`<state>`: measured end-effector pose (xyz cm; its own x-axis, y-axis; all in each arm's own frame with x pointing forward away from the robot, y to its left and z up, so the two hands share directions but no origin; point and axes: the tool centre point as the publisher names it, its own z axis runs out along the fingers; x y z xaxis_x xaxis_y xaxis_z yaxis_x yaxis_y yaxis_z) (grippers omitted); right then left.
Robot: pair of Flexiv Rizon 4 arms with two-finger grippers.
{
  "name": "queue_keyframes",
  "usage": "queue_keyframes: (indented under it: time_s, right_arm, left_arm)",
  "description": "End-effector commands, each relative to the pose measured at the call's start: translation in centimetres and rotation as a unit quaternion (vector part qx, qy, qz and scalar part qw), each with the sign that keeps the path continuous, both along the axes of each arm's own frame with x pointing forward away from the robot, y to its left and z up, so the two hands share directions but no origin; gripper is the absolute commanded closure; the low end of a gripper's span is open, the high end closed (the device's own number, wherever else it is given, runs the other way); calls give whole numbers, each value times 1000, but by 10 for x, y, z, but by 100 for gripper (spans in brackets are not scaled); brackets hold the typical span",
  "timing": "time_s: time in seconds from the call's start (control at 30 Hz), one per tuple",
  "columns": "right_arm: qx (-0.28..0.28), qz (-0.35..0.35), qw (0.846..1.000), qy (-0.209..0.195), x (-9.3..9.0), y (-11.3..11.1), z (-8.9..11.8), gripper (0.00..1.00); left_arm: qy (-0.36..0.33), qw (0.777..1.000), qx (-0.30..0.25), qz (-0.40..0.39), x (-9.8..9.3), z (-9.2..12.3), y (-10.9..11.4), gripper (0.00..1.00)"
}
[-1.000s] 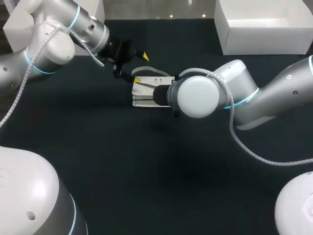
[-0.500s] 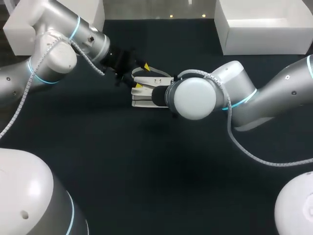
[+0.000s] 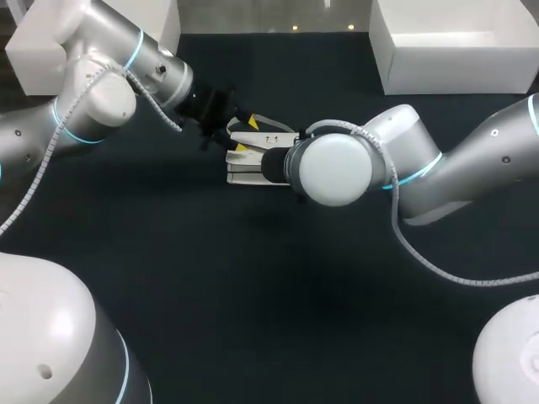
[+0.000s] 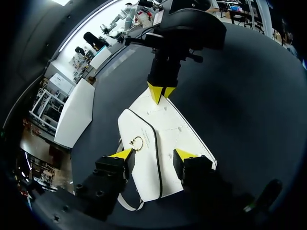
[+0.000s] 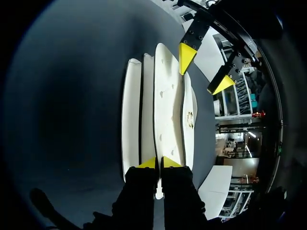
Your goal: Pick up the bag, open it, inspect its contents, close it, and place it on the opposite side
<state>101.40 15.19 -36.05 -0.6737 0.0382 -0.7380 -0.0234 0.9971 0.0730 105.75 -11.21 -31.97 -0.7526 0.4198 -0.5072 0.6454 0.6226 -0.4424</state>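
We see the white bag (image 3: 249, 168) lying flat near the middle of the dark table (image 3: 253, 286). Our right gripper (image 5: 158, 163) pinches one thin edge of it between nearly closed fingers. Our left gripper (image 4: 153, 155) stands half open over the opposite, clasp end.

Left arm (image 3: 93, 93) is brought in from the left side, and the left hand (image 4: 153, 154) is held with fingers half open. Right arm (image 3: 438, 168) is bent inward, and the right hand (image 5: 159, 163) is pinched on the edge of the bag (image 5: 165, 105), opposite the left hand.
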Motion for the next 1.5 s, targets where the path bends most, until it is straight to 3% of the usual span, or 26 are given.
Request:
queue_keyframes:
  time_s: [0.03,0.33,0.4,0.53,0.67,1.23,1.5]
  right_arm:
    - [0,-1,1000,-2,0,1,-1,100]
    - [0,-1,1000,-2,0,1,-1,100]
    - [0,-1,1000,-2,0,1,-1,100]
    - [0,-1,1000,-2,0,1,-1,100]
    - [0,-1,1000,-2,0,1,-1,100]
    - [0,-1,1000,-2,0,1,-1,100]
    - [0,-1,1000,-2,0,1,-1,100]
  left_arm:
    - [0,1000,-2,-2,3,-4,-1,46]
    - [5,1000,3,-3,4,-14,-7,57]
    - [9,1000,5,-2,5,-16,-9,68]
    - [23,1000,3,1,12,-19,-9,78]
    - [31,999,0,5,21,-19,-7,100]
    - [23,999,-3,34,37,10,-9,100]
    - [42,998,-7,56,62,20,-11,100]
